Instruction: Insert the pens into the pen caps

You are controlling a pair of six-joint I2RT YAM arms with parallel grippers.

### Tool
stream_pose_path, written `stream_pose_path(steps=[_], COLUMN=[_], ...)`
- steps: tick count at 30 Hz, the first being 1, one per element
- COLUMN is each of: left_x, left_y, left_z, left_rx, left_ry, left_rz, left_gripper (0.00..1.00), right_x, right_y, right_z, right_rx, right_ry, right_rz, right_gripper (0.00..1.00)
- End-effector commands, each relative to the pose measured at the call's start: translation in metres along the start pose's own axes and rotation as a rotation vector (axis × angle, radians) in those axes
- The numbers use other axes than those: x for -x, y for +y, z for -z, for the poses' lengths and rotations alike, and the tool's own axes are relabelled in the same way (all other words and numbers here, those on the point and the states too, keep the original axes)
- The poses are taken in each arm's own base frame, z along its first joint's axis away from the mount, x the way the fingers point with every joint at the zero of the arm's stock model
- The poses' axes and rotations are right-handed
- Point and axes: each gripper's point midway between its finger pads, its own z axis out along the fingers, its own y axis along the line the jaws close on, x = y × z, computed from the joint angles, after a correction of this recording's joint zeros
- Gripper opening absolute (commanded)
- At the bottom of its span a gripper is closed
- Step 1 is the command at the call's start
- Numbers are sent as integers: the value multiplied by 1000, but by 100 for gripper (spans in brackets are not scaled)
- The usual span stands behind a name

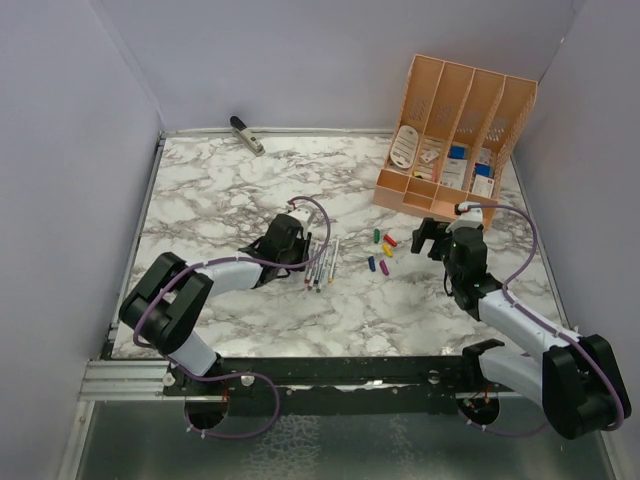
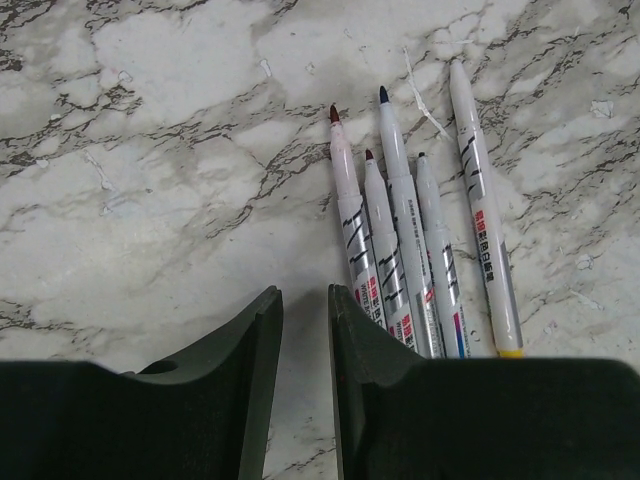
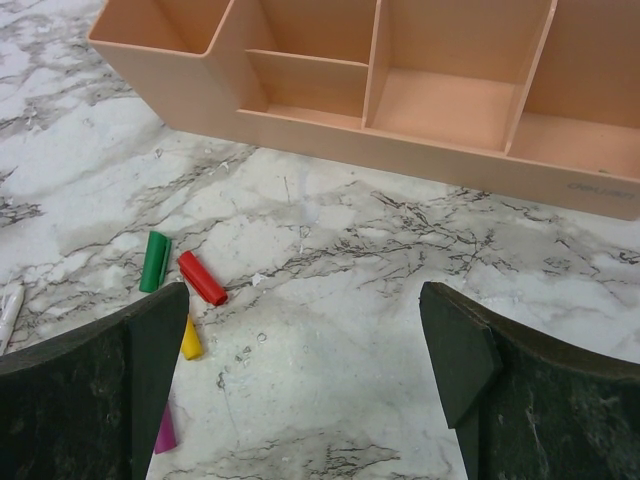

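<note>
Several thin white pens (image 1: 322,262) lie side by side on the marble table, uncapped, with small coloured tips. In the left wrist view the pens (image 2: 400,240) lie just right of my left gripper (image 2: 305,300), whose jaws stand a narrow gap apart with only bare table between them. In the top view the left gripper (image 1: 303,262) sits at the pens' left side. Green (image 3: 154,261), red (image 3: 202,278), yellow (image 3: 190,340) and magenta (image 3: 165,432) caps lie left of my right gripper (image 3: 300,310), which is wide open and empty. The caps (image 1: 382,250) lie between the grippers; the right gripper (image 1: 430,240) is to their right.
A peach desk organizer (image 1: 455,130) with small items stands at the back right, and its low front compartments (image 3: 400,150) are just ahead of the right gripper. A grey clip-like tool (image 1: 246,134) lies at the back left. White walls enclose the table.
</note>
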Motion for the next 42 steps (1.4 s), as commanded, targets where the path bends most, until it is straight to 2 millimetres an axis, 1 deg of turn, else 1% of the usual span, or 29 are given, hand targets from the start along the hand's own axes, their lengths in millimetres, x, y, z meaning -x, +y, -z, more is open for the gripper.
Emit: stream_pose_path(steps=[1, 6, 10, 12, 14, 23, 29, 36, 42], left_x=[9, 12, 24, 30, 32, 16, 14, 12, 10], left_y=[-2, -2, -2, -6, -10, -21, -25, -24, -19], left_z=[-2, 1, 9, 14, 15, 3, -1, -5, -5], left_rx=[18, 31, 36, 20, 2, -23, -21, 0, 33], left_ry=[-16, -34, -87, -113, -117, -59, -47, -34, -24], left_rz=[9, 18, 35, 37, 28, 10, 0, -4, -2], left_gripper=[29, 29, 29, 29, 30, 30, 30, 31, 31], right_x=[15, 14, 13, 13, 12, 14, 14, 14, 14], right_y=[6, 6, 6, 7, 7, 7, 6, 6, 6], right_z=[1, 1, 1, 1, 0, 2, 1, 2, 2], right_rx=[16, 18, 19, 21, 21, 21, 20, 19, 19], right_ry=[-42, -40, -39, -37, -36, -42, -41, -42, -44], right_rz=[-3, -4, -4, -2, -2, -4, -3, -3, -4], right_gripper=[100, 100, 100, 100, 100, 100, 100, 100, 100])
